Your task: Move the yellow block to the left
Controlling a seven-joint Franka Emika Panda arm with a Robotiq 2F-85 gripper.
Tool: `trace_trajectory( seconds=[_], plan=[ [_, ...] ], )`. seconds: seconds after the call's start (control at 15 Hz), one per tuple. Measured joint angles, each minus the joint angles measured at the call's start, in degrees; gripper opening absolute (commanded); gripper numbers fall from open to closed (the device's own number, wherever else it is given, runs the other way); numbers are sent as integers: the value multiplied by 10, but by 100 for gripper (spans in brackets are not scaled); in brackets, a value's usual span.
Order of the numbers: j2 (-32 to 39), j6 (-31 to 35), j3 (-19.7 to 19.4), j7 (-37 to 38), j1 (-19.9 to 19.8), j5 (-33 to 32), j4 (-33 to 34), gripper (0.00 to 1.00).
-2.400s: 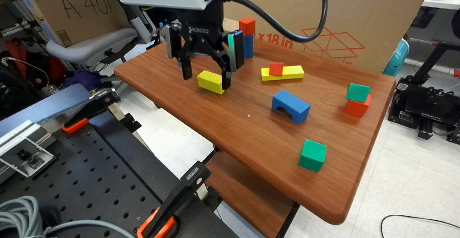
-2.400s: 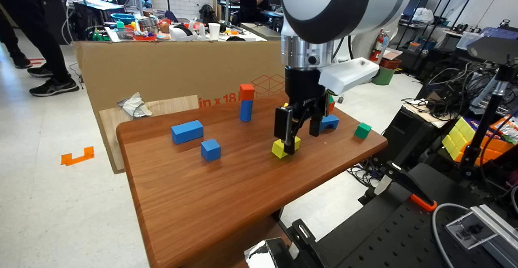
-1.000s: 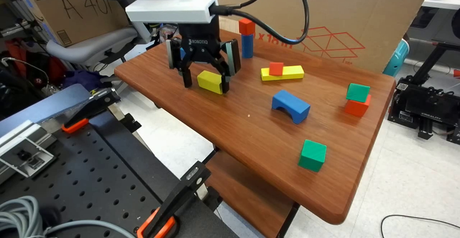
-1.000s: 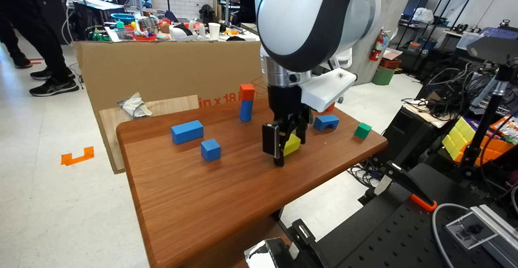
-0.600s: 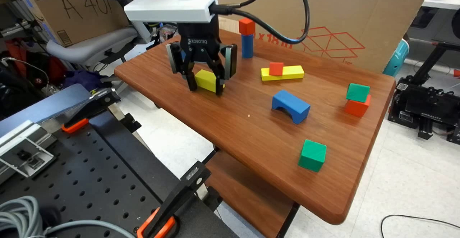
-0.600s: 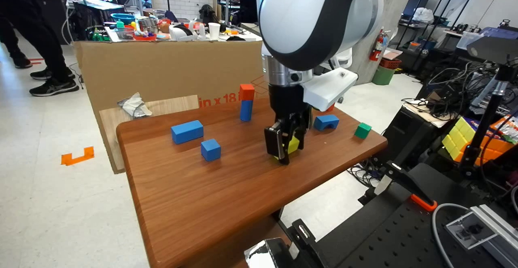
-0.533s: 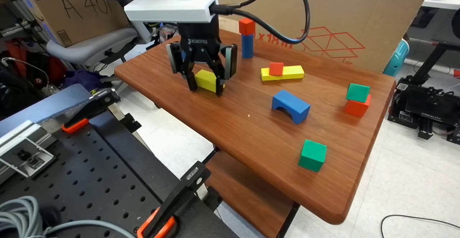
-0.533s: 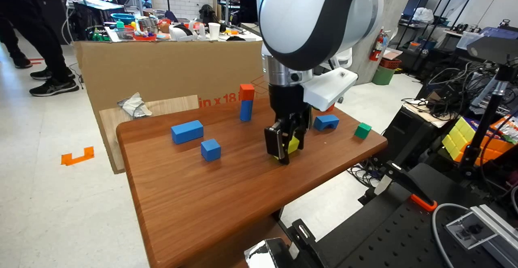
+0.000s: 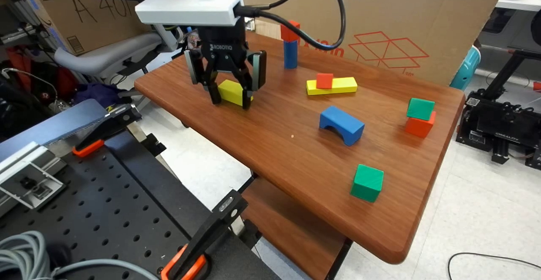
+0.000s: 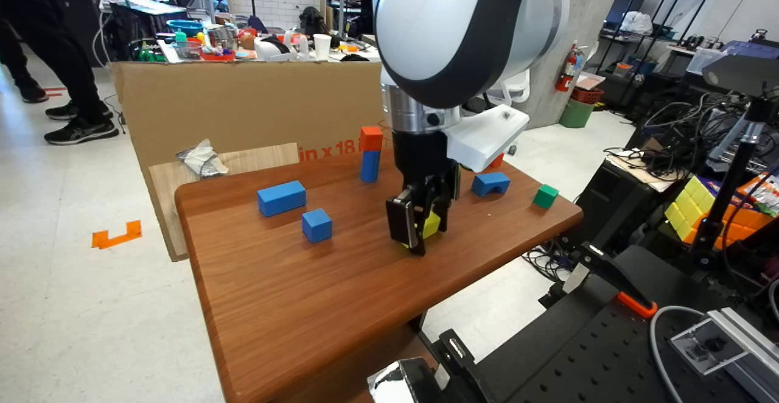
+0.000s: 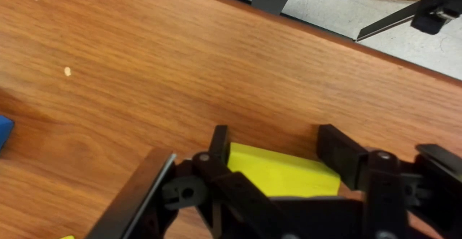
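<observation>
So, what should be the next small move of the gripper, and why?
Probably shift the gripper a little toward the left of both exterior views, without opening it: the yellow block sits between its fingertips, apparently pinched, and the task wants it left. Whether it touches the tabletop, I cannot tell.

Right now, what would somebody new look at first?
Probably the big white arm, at the top of an exterior view. Next, perhaps the yellow block, held in the gripper down at the table. Then the red block atop a blue one, toward the back in both exterior views.
</observation>
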Motion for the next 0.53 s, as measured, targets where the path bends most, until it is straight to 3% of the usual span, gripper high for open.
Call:
trace_trajectory(
  seconds=[0.53],
  plan=[
    [-6, -13, 69, 0, 8, 47, -9, 41]
  ],
)
